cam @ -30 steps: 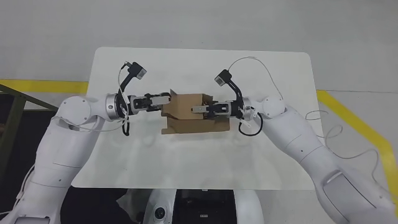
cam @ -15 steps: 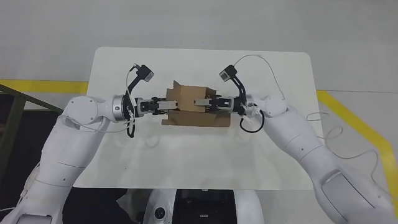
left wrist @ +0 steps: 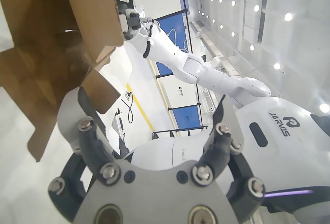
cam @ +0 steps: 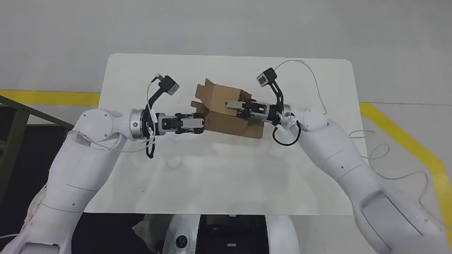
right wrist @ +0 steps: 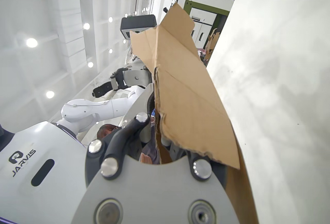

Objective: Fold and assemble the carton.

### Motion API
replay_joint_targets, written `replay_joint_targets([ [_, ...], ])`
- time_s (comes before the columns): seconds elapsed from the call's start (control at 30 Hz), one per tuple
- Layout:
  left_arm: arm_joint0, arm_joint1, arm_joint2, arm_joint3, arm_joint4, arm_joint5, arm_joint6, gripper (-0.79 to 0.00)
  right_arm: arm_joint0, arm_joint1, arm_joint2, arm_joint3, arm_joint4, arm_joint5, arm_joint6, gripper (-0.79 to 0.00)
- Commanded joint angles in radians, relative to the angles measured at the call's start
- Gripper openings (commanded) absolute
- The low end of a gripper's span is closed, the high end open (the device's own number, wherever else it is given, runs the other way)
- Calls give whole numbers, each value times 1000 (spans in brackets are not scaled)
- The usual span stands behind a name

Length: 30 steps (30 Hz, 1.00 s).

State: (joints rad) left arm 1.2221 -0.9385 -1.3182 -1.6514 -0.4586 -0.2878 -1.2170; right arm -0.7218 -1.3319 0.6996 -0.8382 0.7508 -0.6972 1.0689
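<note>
- While the right gripper (right wrist: 154, 98) is clamped on a wall of the carton (cam: 229, 116), the left gripper (left wrist: 152, 106) is spread wide with nothing between its fingers.
- Carton: brown cardboard, partly opened, flaps loose. It is near the middle of the white table (cam: 176, 176), a bit toward the far edge, between the two grippers and turned at an angle to the table edges.
- Top view: right gripper comes in from the robot's right and grips the carton's upper wall near its middle. Carton looks tilted; can't tell if its underside rests on the table or is lifted.
- Right wrist view: one pale finger (right wrist: 143, 104) lies flat against the cardboard, the other finger is hidden behind the wall. A ragged corrugated edge crosses over the gripper base.
- Left gripper is at the carton's left end, pointing at it.
- Left wrist view: one finger (left wrist: 86, 109) is just beside a small loose flap (left wrist: 99, 92); touching or not, can't tell. The other finger (left wrist: 221, 119) is well apart from any cardboard.
- Same view looks into the carton's open inside, with side flaps splayed outward.
- Thin white cable (cam: 304, 77) loops from the right wrist over the table's far right part.
- Yellow floor line (cam: 49, 97) runs beside the table on both sides.
</note>
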Motion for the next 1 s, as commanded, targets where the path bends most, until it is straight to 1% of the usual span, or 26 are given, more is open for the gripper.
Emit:
replay_joint_targets([
  [0.0,-3,-1,7,-1,3,1,1,0,1,-4,3,8,-8,3,-12,-785],
  [0.3,-18,-5,41,-3,13,5,-4,0,-6,-18,23,11,-14,0,-27,-785],
  [0.5,-34,-8,59,14,16,7,1,0,-10,-28,27,-7,-34,7,-38,-785],
  [0.7,-41,-8,56,28,11,4,6,0,-19,-33,31,-34,-95,21,-71,-785],
  [0.97,-31,-3,29,26,3,0,7,0,-38,-33,41,-77,-182,49,-125,-785],
])
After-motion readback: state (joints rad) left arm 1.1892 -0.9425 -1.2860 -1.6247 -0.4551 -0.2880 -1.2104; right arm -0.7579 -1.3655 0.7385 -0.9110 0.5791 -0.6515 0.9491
